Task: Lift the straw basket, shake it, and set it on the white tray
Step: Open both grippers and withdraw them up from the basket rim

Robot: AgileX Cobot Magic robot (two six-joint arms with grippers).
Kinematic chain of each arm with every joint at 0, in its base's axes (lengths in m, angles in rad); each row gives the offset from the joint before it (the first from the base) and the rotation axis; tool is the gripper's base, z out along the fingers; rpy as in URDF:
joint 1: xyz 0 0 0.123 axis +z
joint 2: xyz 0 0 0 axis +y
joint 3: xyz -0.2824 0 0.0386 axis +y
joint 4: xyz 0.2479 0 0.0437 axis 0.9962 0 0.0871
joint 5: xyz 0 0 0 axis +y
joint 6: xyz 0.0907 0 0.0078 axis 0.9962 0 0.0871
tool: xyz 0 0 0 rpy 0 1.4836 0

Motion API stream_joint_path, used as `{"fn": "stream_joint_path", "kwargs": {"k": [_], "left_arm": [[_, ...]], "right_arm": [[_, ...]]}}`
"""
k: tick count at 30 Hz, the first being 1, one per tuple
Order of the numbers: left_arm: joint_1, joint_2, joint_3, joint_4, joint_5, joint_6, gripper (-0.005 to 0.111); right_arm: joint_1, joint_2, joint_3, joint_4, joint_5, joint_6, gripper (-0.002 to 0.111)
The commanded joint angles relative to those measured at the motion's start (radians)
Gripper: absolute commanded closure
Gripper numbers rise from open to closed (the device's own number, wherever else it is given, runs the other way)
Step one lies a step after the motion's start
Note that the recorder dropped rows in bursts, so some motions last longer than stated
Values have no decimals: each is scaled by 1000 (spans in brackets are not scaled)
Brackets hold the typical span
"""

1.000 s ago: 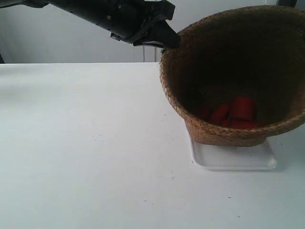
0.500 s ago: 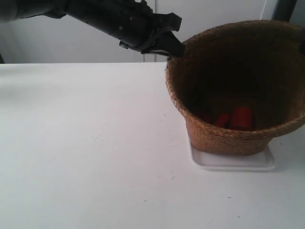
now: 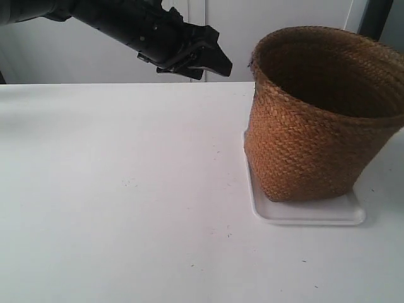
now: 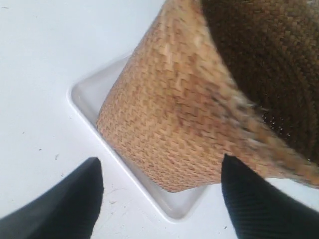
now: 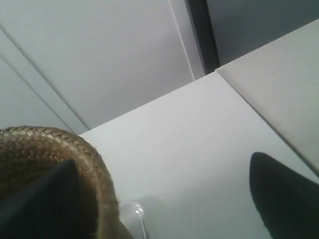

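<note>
**Straw basket [image 3: 303,139] upright on the white tray [image 3: 303,216], both grippers spread wide and empty.**

The basket's narrow base covers most of the tray. The tray's low rim shows along the near edge and the edge toward the exterior view's left, and it lies flat on the white worktop [image 3: 113,189] at that view's right. The left gripper [image 4: 160,160] hangs with jaws wide apart, framing the basket's woven side without touching it. In the exterior view, the black arm [image 3: 126,25] at the left ends clear of the braided rim. The right gripper [image 5: 162,159] is equally wide; one finger [image 5: 40,199] lies just beside the rim, and contact cannot be told. Pale wall panels [image 3: 284,12] and a dark post [image 3: 379,19] stand behind.
</note>
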Motion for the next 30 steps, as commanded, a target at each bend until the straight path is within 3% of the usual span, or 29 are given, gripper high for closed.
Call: {"fn": "stream_joint_path", "kwargs": {"k": [1,4,9,13,19,30], "left_arm": [[-3,-16,-2,-10,20,23,33],[-3,-57,-2,11,8,138,33],[13,-169,6,98,12,115,33],[22,-286,92,106,-5,126,33],[22,-510,341,72,-180,167,33],[16,-1040,930,-246,-651,465,33]], "right_arm": [[1,-7,-31,5,-52,4,22],[1,-44,-47,5,-60,4,22],[1,-147,-73,5,-153,4,23],[1,-255,-77,5,-201,4,29],[1,-474,-53,5,-254,4,40],[1,-1059,98,5,-115,-5,40]]}}
